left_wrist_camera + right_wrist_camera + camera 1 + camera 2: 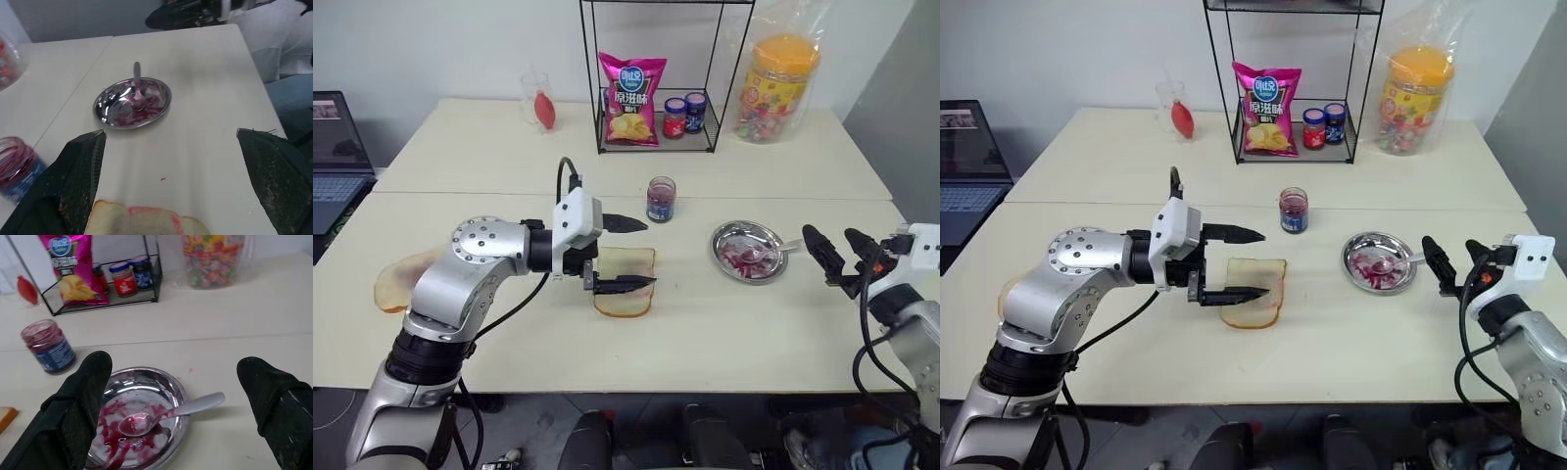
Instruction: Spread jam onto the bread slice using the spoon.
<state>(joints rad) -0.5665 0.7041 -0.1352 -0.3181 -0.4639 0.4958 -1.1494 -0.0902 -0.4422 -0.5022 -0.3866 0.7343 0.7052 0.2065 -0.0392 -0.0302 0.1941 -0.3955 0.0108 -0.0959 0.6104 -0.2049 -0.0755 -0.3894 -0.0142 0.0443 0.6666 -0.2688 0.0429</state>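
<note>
1. the spoon (168,413) lies in the metal dish (724,257), bowl in jam smears, handle pointing toward the right gripper (837,257).
2. right gripper is nearer, just beside the dish, jaws wide and empty.
3. left gripper (631,253) hovers over the bread slice (626,291) to the left of the dish, jaws wide.

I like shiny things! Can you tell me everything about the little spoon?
The spoon is small, slim and silver, and looks like metal. It lies in the round metal dish, bowl up among red jam smears, with a little jam in its bowl. Its thin handle rests on the dish's rim and pokes out over the table. Nothing is holding it.
</note>
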